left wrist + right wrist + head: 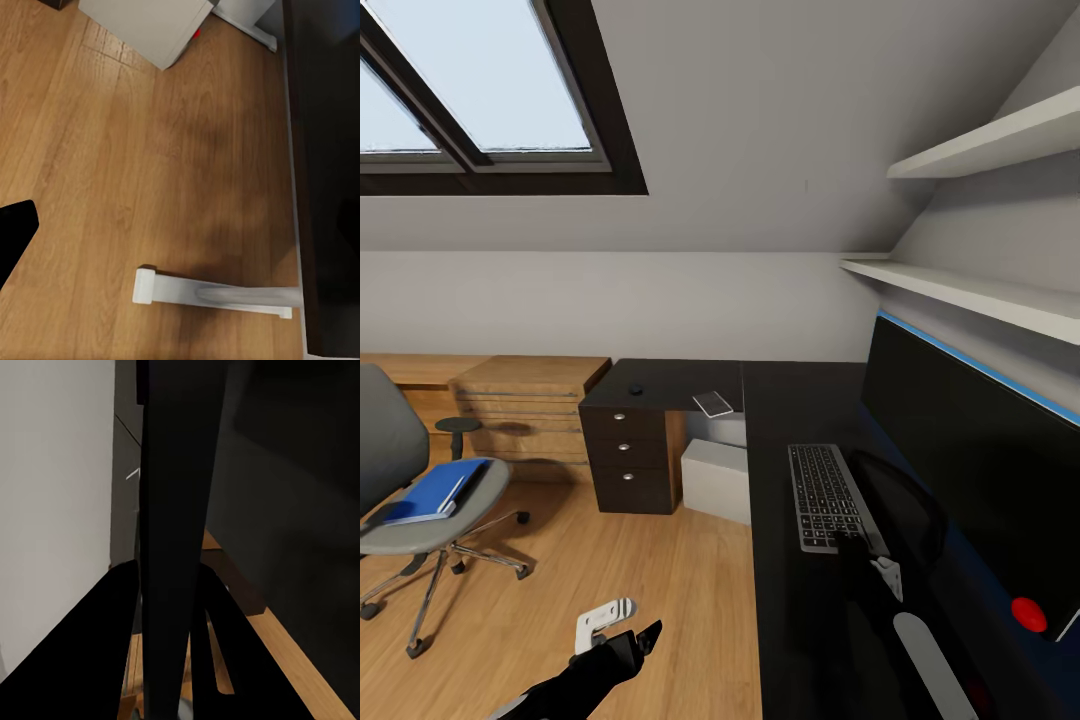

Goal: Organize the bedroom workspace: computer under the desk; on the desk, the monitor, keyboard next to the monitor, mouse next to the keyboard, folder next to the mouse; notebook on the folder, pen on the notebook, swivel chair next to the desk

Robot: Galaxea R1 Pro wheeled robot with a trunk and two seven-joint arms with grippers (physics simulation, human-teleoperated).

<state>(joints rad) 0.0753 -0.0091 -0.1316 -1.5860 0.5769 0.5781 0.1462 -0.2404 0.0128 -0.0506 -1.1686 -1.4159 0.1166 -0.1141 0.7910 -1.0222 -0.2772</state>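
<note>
Now right gripper (169,607) jaws clamp near end of keyboard (825,495); left jaws' state unclear.

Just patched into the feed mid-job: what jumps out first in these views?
The big black monitor with a blue-lit top edge dominates the dark desk at the head view's right, a grey-and-black keyboard lying flat just beside it. Across the wooden floor on the left, the grey swivel chair carries a blue folder on its seat.
</note>
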